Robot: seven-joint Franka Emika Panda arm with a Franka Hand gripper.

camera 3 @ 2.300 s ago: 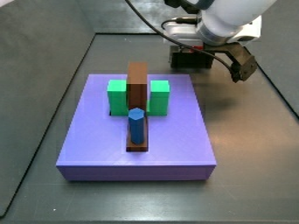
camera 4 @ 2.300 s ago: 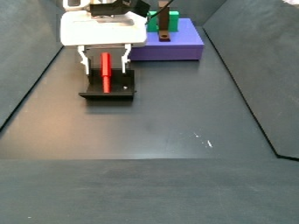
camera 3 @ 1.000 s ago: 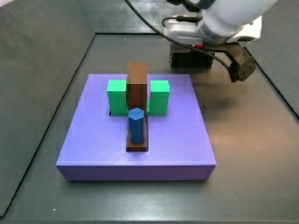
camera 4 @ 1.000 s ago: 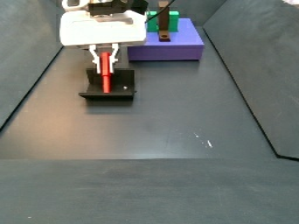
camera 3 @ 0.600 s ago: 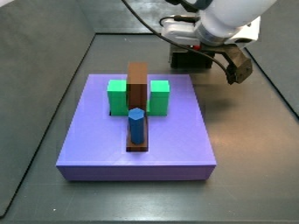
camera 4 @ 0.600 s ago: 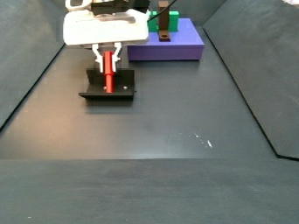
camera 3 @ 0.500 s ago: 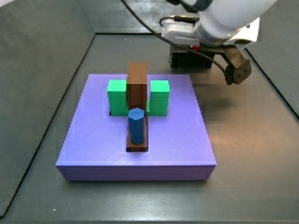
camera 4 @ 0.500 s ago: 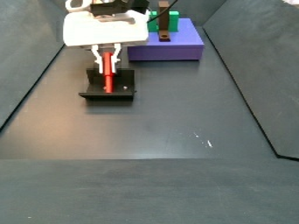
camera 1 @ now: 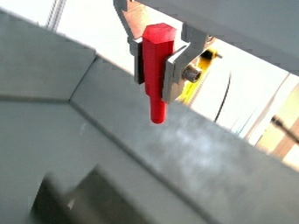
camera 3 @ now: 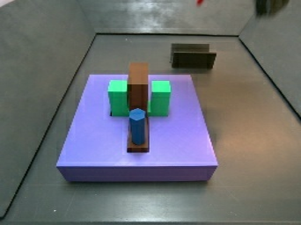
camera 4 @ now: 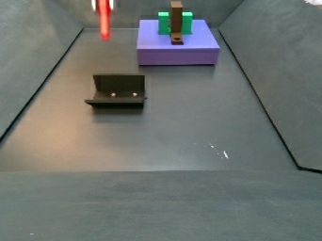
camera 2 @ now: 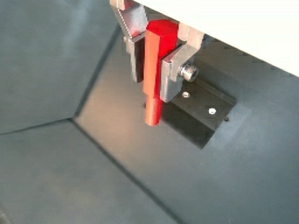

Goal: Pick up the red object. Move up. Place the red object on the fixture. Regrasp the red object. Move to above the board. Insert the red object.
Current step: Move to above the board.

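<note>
slim bright red peg [camera 2: 156, 74] clamped upright in the silver two-finger gripper [camera 2: 158, 59], high above the floor.
below it the dark l-shaped fixture [camera 4: 119, 90] stands bare, well apart from the purple square board [camera 3: 141, 134].

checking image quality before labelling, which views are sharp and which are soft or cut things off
Both wrist views: the red peg and the pincer shut on it are fairly crisp, while the background behind them is soft. Side views: even, flat light, with the board and the fixture sharp. In a side view the peg is cut off at the frame's top edge, so the pincer is out of shot.
</note>
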